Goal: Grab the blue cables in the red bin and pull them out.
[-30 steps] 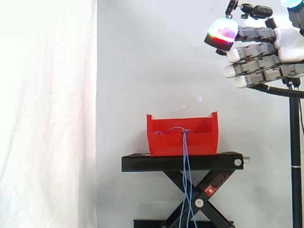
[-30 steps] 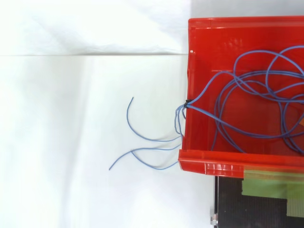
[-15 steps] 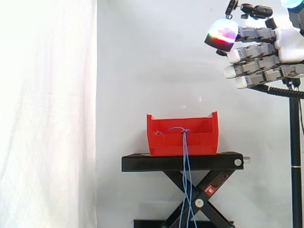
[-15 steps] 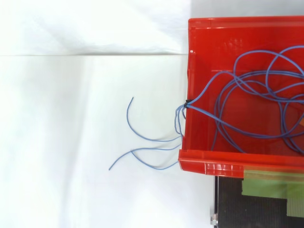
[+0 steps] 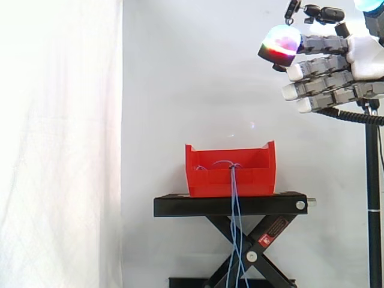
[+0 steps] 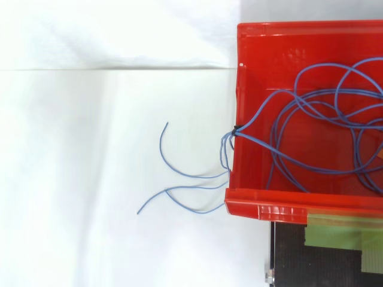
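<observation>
Blue cables (image 5: 234,186) lay ungrasped in the red bin (image 5: 204,180) while my open, empty hand (image 5: 336,75) hung high right, a reach down probably next.

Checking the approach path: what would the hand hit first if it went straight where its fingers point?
Likely nothing close: the hand points level, high above the red bin and blue cables, so only the white curtain lies ahead, though depth is unclear.

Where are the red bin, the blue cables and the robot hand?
red bin (image 5: 207,183), side view, on its front wall.
blue cables (image 6: 236,130), top view, where they bunch at the bin's wall.
robot hand (image 5: 365,57), side view, on its palm.
</observation>
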Robot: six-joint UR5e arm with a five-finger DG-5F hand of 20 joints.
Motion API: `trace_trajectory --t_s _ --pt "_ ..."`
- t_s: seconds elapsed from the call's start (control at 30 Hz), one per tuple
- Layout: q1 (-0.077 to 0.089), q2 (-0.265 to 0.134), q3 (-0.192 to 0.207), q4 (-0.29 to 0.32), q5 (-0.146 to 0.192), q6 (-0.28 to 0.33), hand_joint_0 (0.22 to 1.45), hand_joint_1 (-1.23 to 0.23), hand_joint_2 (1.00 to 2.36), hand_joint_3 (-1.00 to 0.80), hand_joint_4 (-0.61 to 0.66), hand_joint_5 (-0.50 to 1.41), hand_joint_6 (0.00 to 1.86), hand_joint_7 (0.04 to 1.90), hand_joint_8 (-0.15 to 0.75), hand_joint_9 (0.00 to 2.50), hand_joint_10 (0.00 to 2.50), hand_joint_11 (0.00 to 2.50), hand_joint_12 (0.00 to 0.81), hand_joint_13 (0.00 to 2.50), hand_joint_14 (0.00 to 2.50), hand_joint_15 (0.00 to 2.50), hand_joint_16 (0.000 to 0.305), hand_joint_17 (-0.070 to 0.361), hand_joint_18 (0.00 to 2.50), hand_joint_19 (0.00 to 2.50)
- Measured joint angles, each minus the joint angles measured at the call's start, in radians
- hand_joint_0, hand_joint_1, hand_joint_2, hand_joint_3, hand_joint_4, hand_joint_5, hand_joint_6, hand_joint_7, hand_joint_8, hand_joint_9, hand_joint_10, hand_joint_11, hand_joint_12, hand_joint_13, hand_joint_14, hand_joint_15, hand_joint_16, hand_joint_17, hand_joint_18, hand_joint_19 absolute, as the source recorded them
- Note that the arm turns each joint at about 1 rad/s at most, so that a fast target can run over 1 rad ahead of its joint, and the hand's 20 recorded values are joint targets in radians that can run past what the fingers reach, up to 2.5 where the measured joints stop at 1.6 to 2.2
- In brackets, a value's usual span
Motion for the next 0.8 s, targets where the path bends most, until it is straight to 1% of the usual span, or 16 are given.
trace_trajectory --t_s 0.8 --pt "0.0 0.001 0.0 -0.012 0.001 -0.001 0.72 -0.8 1.0 -1.0 0.16 0.47 0.01 0.16 0.239 0.58 0.0 0.09 0.338 0.29 0.0 0.03 0.053 0.12 0.17 0.14"
